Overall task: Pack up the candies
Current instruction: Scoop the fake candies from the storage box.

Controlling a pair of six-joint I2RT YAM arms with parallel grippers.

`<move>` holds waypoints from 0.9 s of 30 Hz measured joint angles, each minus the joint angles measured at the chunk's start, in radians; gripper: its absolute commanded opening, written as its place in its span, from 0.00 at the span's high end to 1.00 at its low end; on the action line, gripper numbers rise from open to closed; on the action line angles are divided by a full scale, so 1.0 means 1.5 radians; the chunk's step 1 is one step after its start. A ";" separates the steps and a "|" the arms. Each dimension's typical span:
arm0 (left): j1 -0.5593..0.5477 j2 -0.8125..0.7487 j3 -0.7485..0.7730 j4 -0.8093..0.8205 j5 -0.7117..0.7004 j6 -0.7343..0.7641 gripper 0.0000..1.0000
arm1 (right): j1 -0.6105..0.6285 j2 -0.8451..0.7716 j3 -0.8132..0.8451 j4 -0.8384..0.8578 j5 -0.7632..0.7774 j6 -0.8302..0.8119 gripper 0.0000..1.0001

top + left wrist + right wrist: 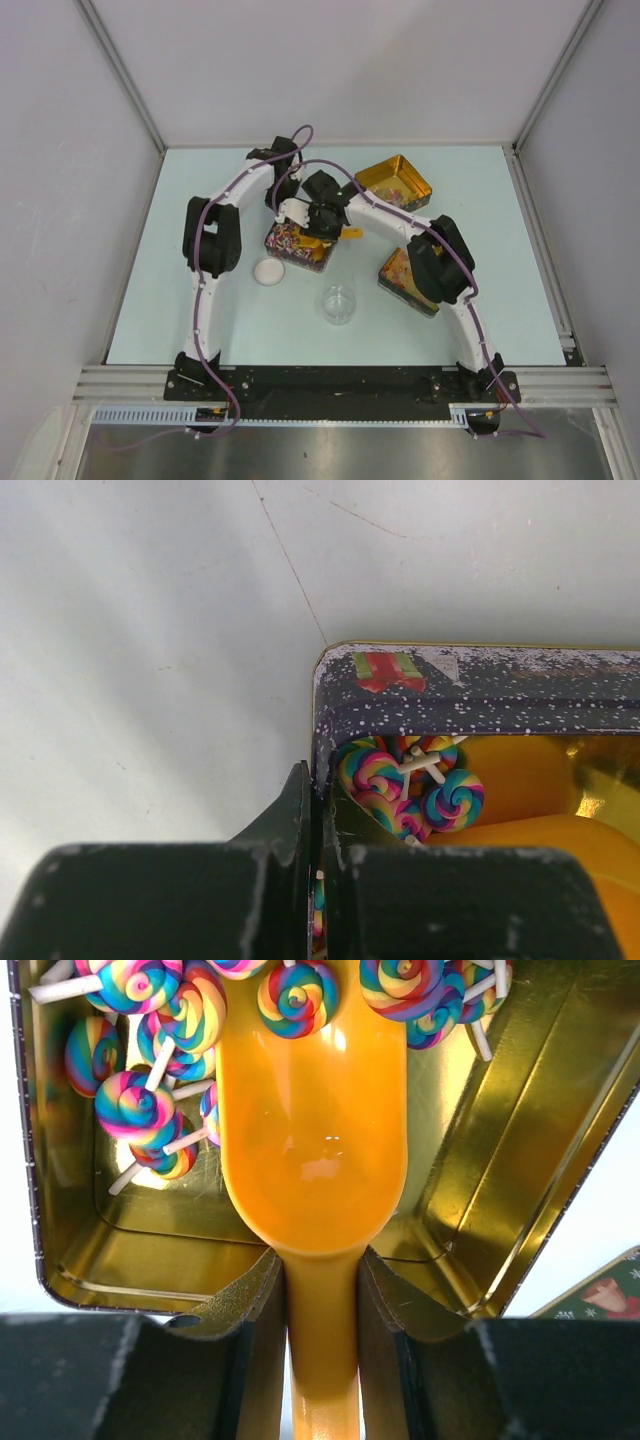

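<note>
The candies [150, 1110] are small rainbow swirl lollipops on white sticks, heaped in an open dark speckled tin [290, 254] with a gold inside, at the table's middle. My left gripper [322, 800] is shut on that tin's wall [480, 685] near a corner, one finger outside and one inside, right beside the candies [410, 785]. My right gripper [322, 1270] is shut on the handle of an orange scoop [315, 1130]. The scoop's bowl lies inside the tin, its tip among the candies; several lollipops lie in and over its far part and the rest of the bowl is bare.
A second open gold tin [395, 182] stands at the back right. A third open tin stands under the right arm. A clear glass jar [338, 303] stands at the front middle, with a white round lid [269, 271] to its left.
</note>
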 measured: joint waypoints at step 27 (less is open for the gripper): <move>0.000 -0.006 0.000 -0.003 -0.008 0.018 1.00 | -0.038 -0.089 -0.195 0.223 -0.122 0.059 1.00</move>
